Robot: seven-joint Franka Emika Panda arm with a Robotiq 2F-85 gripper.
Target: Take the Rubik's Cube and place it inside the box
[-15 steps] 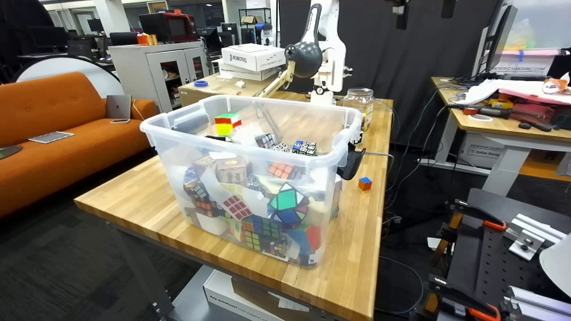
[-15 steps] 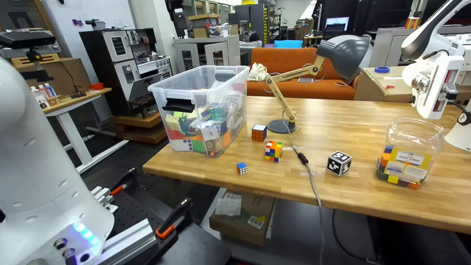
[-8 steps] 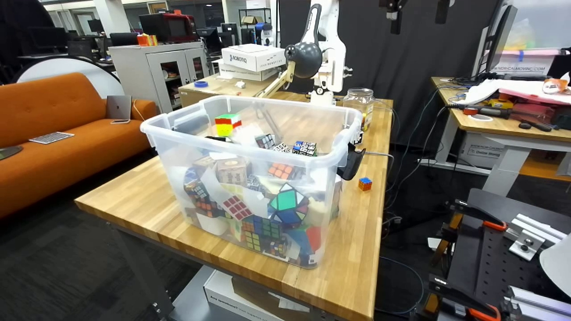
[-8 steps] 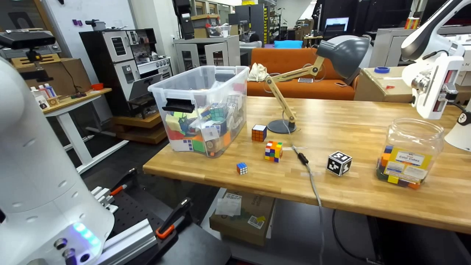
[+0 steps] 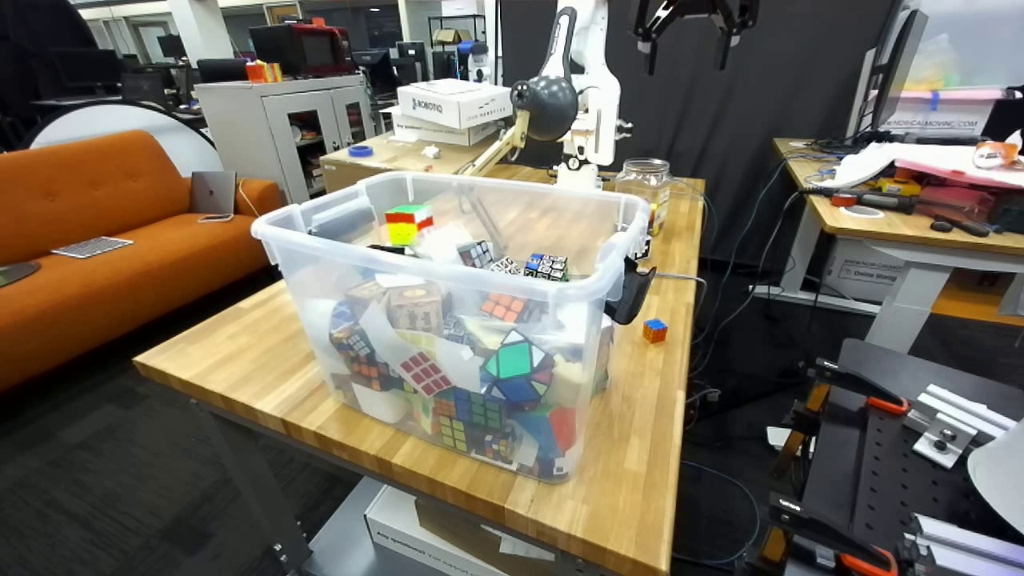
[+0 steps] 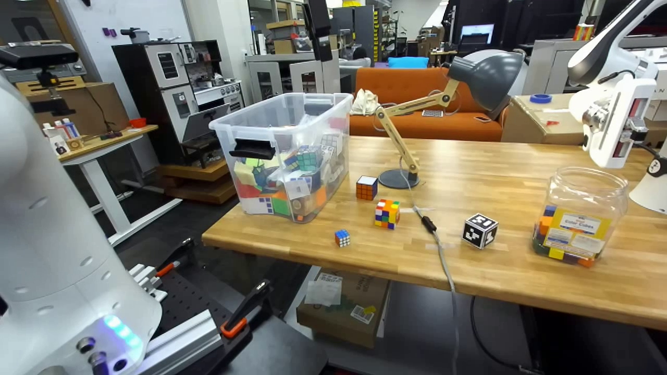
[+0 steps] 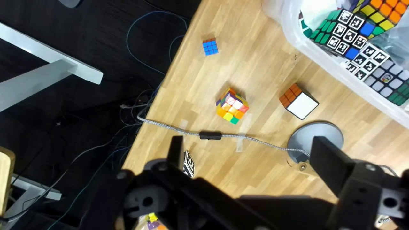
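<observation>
Three Rubik's cubes lie on the wooden table: a small blue-topped one, a mixed-colour one and a white-topped one with an orange side. The wrist view also shows the small cube, mixed cube and white-topped cube. The box is a large see-through tub holding several cubes; its rim shows at the upper right of the wrist view. My gripper is open and empty, high above the table. In the wrist view its fingers are wide apart with nothing held between them.
A desk lamp with a round base stands beside the white-topped cube. Its cord with a black switch crosses the table. A black-and-white marker cube and a clear jar of blocks stand farther along the table.
My gripper has moved over towards the table, leftward in an exterior view and rightward in an exterior view, and its open fingers have come into sight. The cubes and box have not moved.
</observation>
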